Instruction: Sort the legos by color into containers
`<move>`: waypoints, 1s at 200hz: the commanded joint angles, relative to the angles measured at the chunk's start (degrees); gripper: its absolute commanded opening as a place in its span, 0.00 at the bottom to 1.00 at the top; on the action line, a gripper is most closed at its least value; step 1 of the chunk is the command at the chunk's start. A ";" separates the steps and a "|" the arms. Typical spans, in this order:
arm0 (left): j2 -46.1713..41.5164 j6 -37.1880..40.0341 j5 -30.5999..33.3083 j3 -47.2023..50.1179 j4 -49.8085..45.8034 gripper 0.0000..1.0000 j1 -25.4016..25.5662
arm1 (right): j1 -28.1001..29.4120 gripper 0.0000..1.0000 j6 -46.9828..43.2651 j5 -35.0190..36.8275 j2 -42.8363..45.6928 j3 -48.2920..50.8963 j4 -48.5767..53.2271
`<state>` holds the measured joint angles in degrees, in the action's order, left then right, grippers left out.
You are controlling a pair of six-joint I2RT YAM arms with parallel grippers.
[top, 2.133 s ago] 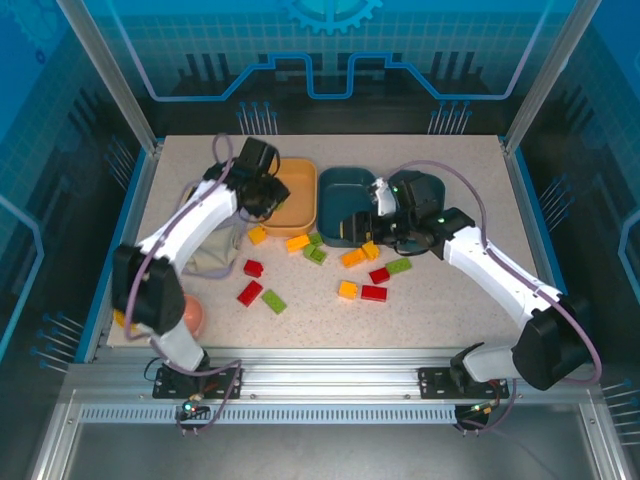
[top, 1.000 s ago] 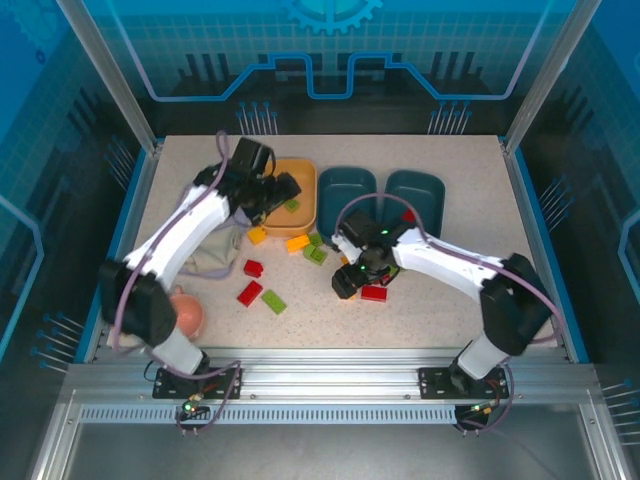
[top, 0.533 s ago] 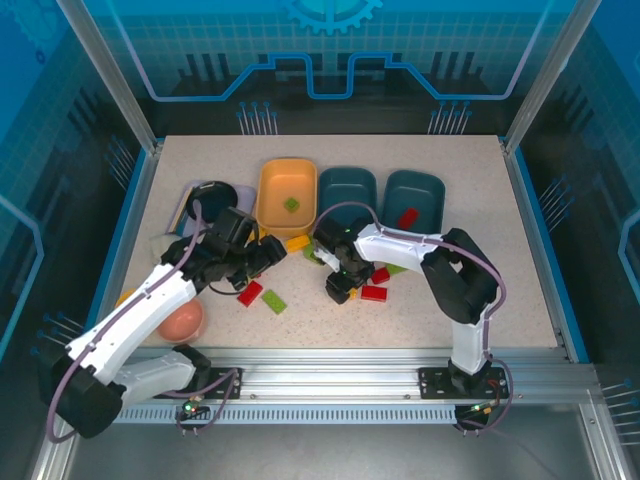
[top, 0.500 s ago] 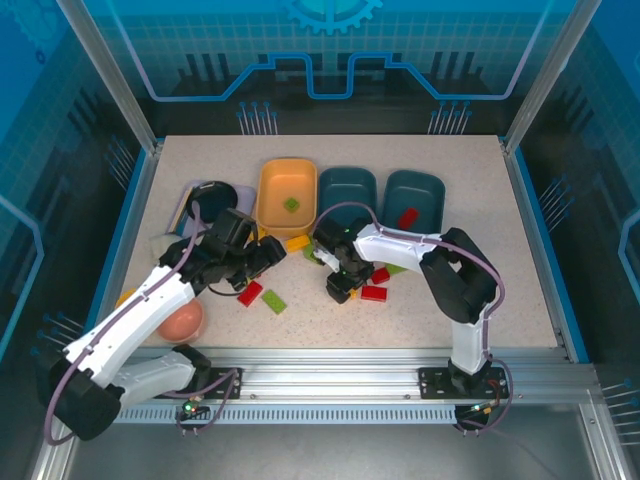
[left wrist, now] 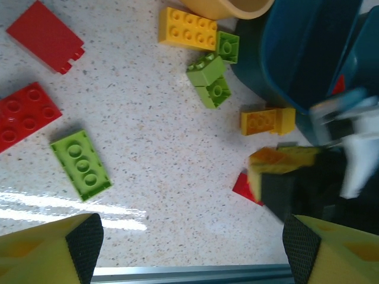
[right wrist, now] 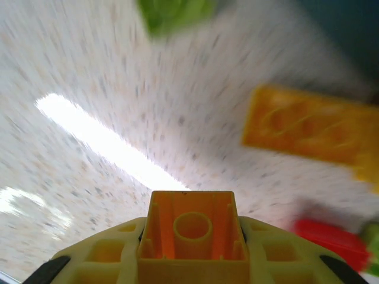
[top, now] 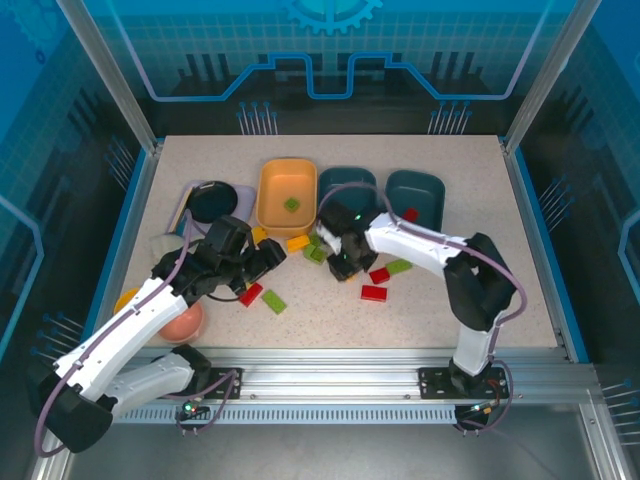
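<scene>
While I watch from above, the left gripper (top: pixel 266 259) hangs over the surface (top: pixel 450 320) left of centre, its jaws spread wide with nothing between them. My right gripper (top: pixel 344 264), near the centre, is clamped on a yellow-orange brick (right wrist: pixel 192 234); I cannot tell whether the brick clears the surface. Toward the far edge stand three tubs in a row: a yellow-orange tub (top: pixel 268 200) holding one green brick (top: pixel 291 204), a middle teal tub (top: pixel 350 175) partly hidden by the right arm (top: pixel 420 245), and a right teal tub (top: pixel 425 188) holding one red brick (top: pixel 409 214). Loose legos (left wrist: pixel 80 163), red, green and yellow, lie scattered about the middle of the surface, around both grippers.
</scene>
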<state>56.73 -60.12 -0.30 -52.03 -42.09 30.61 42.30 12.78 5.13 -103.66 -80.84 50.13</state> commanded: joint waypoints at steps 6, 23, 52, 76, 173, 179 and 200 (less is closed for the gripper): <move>1.84 -0.52 -2.21 -2.34 3.80 0.84 0.49 | -6.11 0.24 7.08 -0.45 0.19 -8.63 0.03; 4.05 -0.35 -2.04 -3.98 4.29 0.84 0.48 | -9.56 0.24 8.94 -1.23 -6.13 -15.33 0.96; 6.48 -0.62 -1.30 -5.84 3.60 0.84 0.28 | -13.77 0.23 12.32 -2.21 -18.77 -28.16 3.79; 7.09 -1.20 -0.51 -6.57 0.74 0.84 -0.16 | -15.60 0.27 13.26 -2.70 -28.52 -39.72 8.30; 10.26 -6.58 -0.37 -5.45 -12.50 0.81 -1.60 | -13.27 0.60 8.72 -1.75 -20.14 -43.03 7.34; 11.36 -6.81 -0.89 -5.37 -13.19 0.80 -1.69 | -12.45 0.60 7.83 -1.93 -15.46 -37.84 3.72; 13.97 -8.00 -2.20 -4.23 -13.33 0.80 -1.72 | -9.63 0.59 5.52 -5.19 -0.72 -18.63 -10.19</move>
<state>68.12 -65.76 -1.17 -56.97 -51.27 29.34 28.93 21.93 2.76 -120.11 -113.36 52.75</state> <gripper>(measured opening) 0.800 0.595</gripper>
